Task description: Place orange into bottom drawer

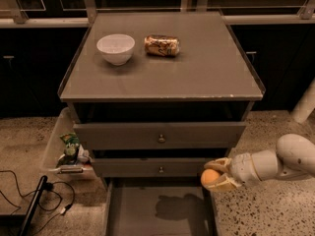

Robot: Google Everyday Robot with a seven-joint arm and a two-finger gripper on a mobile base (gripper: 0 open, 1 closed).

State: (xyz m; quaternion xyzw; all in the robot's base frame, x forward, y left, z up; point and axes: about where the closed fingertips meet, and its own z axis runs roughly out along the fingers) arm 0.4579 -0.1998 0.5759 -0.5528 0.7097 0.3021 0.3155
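Over right edge of bottom drawer (133,211) — end effector (207,176), clasping orange (210,178)

1 camera looks steeply down from above and in front of the cabinet (197,68), near enough that its top and open bottom drawer (133,210) fill the frame. The gripper (211,177), clasping the orange (209,178), sits low right, by the drawer's right edge.
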